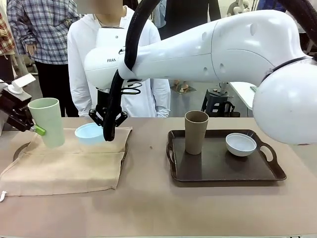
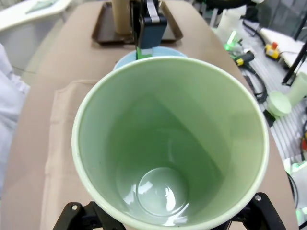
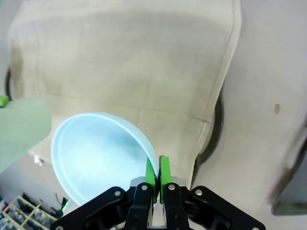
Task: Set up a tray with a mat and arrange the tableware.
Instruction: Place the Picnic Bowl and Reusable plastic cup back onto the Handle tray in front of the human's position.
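Lettering (image 1: 113, 60) "FRA" on right arm (image 1: 208, 47), hand (image 3: 157, 166) pinching blue bowl (image 1: 88, 133)

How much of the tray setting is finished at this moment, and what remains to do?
Done: the beige mat lies spread at the left, a dark rim showing under its edge. In hand: the left pincer grips the pale green cup, the right pincer pinches the light blue bowl's rim, both over the mat. Left: the tan cup and white bowl stand on the brown tray at the right.
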{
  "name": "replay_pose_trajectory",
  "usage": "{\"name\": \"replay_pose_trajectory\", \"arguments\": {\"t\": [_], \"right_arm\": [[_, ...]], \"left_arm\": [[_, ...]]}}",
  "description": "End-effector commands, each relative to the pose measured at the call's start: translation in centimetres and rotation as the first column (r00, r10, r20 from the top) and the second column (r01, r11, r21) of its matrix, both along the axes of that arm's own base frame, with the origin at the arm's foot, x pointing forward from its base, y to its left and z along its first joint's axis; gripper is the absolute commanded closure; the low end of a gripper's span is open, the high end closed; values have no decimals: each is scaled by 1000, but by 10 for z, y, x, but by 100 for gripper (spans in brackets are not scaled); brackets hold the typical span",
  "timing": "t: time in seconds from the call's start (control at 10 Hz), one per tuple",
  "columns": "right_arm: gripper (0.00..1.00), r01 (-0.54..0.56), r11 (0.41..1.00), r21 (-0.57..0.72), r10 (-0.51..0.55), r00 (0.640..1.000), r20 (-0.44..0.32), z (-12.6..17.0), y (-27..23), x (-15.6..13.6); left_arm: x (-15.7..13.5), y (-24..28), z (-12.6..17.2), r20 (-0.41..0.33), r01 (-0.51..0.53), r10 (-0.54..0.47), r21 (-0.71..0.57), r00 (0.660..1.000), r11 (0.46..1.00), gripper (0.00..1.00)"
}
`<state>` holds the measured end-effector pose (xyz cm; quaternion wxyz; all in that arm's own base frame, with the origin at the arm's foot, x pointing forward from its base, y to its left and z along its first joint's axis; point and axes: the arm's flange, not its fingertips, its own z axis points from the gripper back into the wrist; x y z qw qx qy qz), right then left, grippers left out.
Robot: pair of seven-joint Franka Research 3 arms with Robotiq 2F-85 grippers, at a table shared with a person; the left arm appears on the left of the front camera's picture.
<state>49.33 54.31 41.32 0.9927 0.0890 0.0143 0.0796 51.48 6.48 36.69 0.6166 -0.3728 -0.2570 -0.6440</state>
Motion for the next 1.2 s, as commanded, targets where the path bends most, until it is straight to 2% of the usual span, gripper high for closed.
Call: {"name": "replay_pose_trajectory", "arguments": {"t": [0.0,0.1,0.2,0.4,0.6,0.8,1.1], "right_arm": [[95,-4,999,40,4,1000,-7,-12,-5,6],[95,28,999,-24,-28,1000,-3,-11,-8,9],[95,2,1000,4,-2,1000,0,-7,-1,4],[95,2,1000,4,-2,1000,0,-7,-1,4],[95,-16,1000,22,16,1000,-8,-25,-4,10],[95,-30,1000,5,30,999,18,-45,0,13],[95,-47,999,0,47,996,70,-55,4,17]], "left_arm": [[7,4,-1,7,-6,6,-51,1000,999,15],[6,5,3,-4,-3,3,-56,1000,998,15],[2,0,-9,-10,0,-1,-10,1000,1000,15],[2,0,-9,-10,0,-1,-10,1000,1000,15],[3,1,-11,-15,2,-2,-14,1000,1000,15],[5,-4,-25,60,12,-10,-39,998,999,15],[14,-13,-39,132,51,-45,-46,990,998,15]]}}
